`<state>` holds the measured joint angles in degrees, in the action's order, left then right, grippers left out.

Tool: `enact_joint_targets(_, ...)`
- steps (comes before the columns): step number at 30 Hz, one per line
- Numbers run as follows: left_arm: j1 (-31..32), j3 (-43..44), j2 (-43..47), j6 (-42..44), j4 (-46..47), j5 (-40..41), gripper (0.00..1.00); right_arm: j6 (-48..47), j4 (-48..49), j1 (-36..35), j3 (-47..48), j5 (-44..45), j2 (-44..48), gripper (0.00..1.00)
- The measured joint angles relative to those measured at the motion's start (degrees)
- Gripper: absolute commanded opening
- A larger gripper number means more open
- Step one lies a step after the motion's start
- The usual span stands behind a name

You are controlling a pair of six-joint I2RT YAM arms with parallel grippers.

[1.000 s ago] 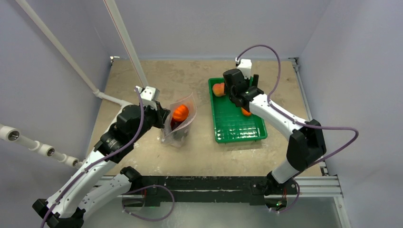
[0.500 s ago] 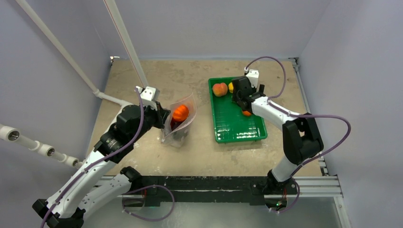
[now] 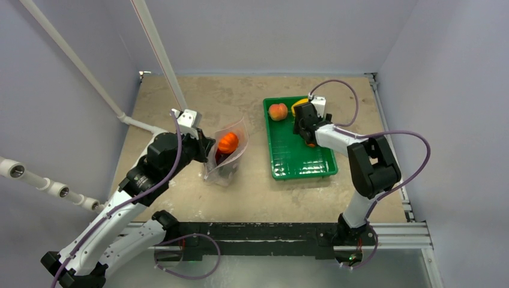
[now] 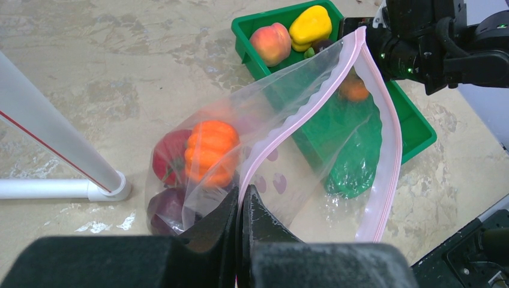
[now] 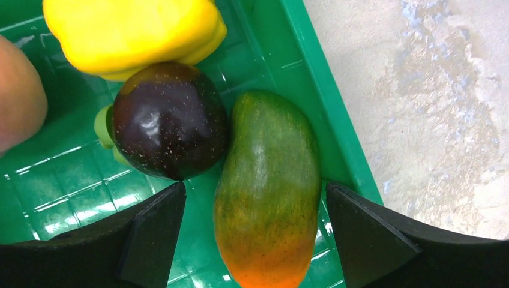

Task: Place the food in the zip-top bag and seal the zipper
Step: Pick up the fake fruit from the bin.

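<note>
Jaws of your right gripper (image 5: 257, 207) stand wide apart astride the mango (image 5: 268, 162) in the green tray (image 5: 324, 120), its long axis running between the fingers, crosswise to your closing line. Your left gripper (image 4: 241, 204) is pinched together on the zip-top bag (image 4: 300, 150) by its zipper (image 4: 384, 120), well off to the left. Count three foods bagged: pumpkin (image 4: 210, 150), red piece (image 4: 168, 159), purple piece (image 4: 165, 210); four plain in the tray: mango, plum (image 5: 168, 129), yellow pepper (image 4: 309, 25), peach (image 4: 270, 43).

Top camera overlooks the green tray (image 3: 294, 159) from afar; wrist cameras share its far end, right close above, left past the zip-top bag (image 4: 288, 156).
</note>
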<state>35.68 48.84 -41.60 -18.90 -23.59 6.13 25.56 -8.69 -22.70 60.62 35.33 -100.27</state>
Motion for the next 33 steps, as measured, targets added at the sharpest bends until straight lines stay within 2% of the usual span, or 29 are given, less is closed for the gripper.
enact_joint_targets(6, 0.0, 0.0, 0.0, 0.02, 0.0, -0.02, 0.0, 0.31, 1.16, 0.28, -1.38, -0.46, -2.14, 0.78)
enact_joint_targets(11, 0.0, 0.0, 0.0, 0.02, 0.0, -0.04, 0.0, 0.44, 1.66, 0.39, -2.14, -0.61, -2.47, 0.61)
enact_joint_targets(17, 0.0, 0.0, 0.0, 0.02, 0.0, -0.04, 0.0, 0.61, 2.01, 0.39, -2.14, -0.63, -1.9, 0.46)
enact_joint_targets(29, 0.0, 0.0, -0.04, 0.02, 0.0, -0.09, 0.0, 0.52, -0.98, -0.94, -0.42, -1.9, 9.03, 0.02)
enact_joint_targets(33, 0.0, 0.0, -0.04, 0.02, 0.0, -0.13, 0.0, 0.55, -3.67, -4.11, 3.26, -1.75, 11.08, 0.0)
